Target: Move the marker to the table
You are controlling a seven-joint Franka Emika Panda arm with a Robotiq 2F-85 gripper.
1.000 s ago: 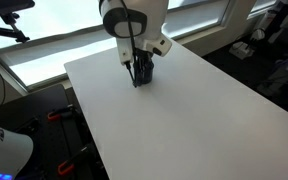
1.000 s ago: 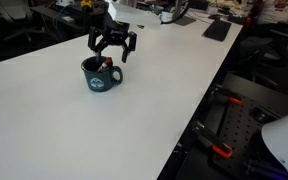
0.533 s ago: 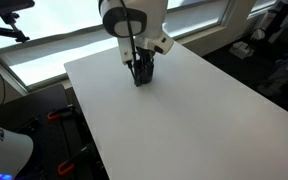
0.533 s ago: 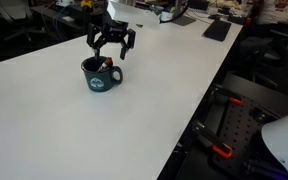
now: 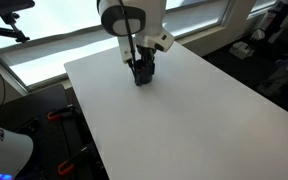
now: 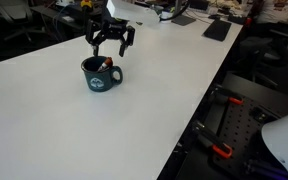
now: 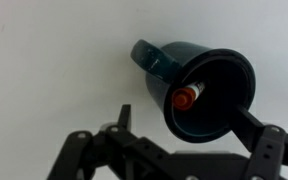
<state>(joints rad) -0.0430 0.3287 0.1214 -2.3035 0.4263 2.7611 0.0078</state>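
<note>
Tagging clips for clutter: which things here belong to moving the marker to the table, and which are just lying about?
Job in hand:
marker, standing in the mug
table
gripper, open above the mug

Lying about:
dark flat item at the far end
red-handled tools below the table's edge

White arm (image 5: 124, 20) bent downward, wrist upright, gripper (image 6: 111, 48) pointing straight down, dark fingers (image 6: 93, 44) spread wide, nothing held between them
</note>
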